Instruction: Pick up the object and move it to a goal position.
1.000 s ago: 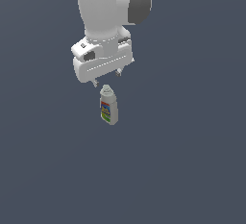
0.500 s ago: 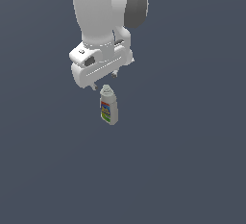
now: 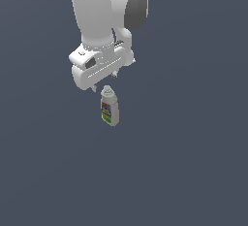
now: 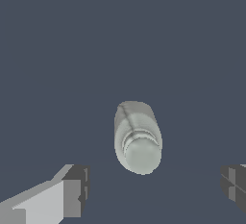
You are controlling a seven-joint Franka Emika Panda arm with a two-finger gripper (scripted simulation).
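Note:
The object, a small off-white bottle [image 3: 109, 107] with a colourful label, stands upright on the dark floor. My gripper [image 3: 104, 82] is open and empty. It hangs just above the bottle's cap and a little behind it. In the wrist view the bottle [image 4: 138, 136] shows from above, cap toward the camera. It lies between and beyond my two fingertips [image 4: 72, 189], apart from both. My gripper [image 4: 153, 187] touches nothing.
A flat, dark grey-blue floor [image 3: 193, 162] fills the scene. No other objects, containers or edges show. No goal marker shows in either view.
My gripper has sunk slightly toward the bottle and the arm above it has shifted a little. The bottle has not moved. The jaws stay open.

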